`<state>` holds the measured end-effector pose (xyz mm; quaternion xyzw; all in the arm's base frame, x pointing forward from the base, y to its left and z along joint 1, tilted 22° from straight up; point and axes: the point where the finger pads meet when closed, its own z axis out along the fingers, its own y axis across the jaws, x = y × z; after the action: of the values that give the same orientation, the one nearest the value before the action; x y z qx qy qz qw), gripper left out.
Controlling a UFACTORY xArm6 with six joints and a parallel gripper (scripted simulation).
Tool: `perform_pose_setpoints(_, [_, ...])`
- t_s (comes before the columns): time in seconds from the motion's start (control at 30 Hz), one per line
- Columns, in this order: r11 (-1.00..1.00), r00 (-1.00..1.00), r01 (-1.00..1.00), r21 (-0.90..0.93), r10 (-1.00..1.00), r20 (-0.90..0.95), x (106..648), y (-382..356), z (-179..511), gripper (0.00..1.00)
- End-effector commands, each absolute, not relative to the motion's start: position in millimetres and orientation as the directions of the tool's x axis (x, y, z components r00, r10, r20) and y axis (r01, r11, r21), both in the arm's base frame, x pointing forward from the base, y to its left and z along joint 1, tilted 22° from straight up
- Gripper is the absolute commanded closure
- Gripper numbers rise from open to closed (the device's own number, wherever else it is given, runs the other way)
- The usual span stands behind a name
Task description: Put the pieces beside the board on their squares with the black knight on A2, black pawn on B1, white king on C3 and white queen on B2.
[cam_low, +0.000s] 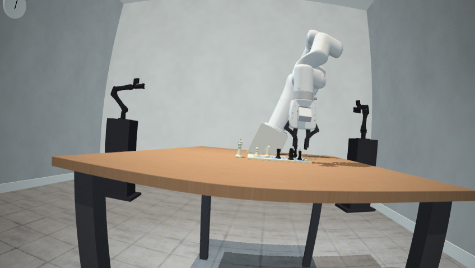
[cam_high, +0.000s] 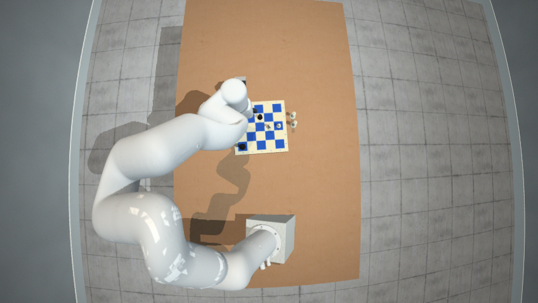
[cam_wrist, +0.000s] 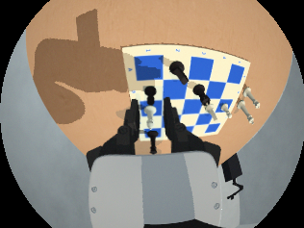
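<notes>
The blue and cream board point(cam_high: 261, 127) lies mid-table. My gripper point(cam_low: 299, 146) hangs over its left edge with the fingers apart, holding nothing. In the wrist view the gripper point(cam_wrist: 150, 121) straddles a small black piece point(cam_wrist: 152, 140) that stands on the board's edge, with a small white piece point(cam_wrist: 148, 113) just below it. Two more black pieces point(cam_high: 254, 109) point(cam_high: 259, 116) stand close by, and another point(cam_high: 242, 146) stands on the near left corner. Two tall white pieces point(cam_high: 292, 115) point(cam_high: 293, 123) stand off the board's right side. I cannot tell the kind of each black piece.
A white piece point(cam_high: 278, 125) stands on the board's right part, with a small white piece point(cam_high: 268, 125) next to it. The arm's base block point(cam_high: 270, 235) sits at the table's near end. My arm hides part of the board's left side from above.
</notes>
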<state>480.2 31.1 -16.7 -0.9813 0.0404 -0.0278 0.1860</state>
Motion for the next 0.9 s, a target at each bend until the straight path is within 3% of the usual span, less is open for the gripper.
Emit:
perform_pose_setpoints(0.0, [-0.928, 0.995, -0.068, -0.367, -0.09, 0.042, 480, 22, 7, 0.66])
perform_pose_setpoints(0.47, [-0.928, 0.995, -0.068, -0.367, -0.09, 0.042, 477, 9, 40, 0.66])
perform_pose_setpoints(0.5, [-0.928, 0.995, -0.068, -0.367, -0.09, 0.042, 477, 9, 40, 0.0])
perform_pose_setpoints(0.87, [-0.928, 0.995, -0.068, -0.367, -0.09, 0.042, 477, 9, 40, 0.0])
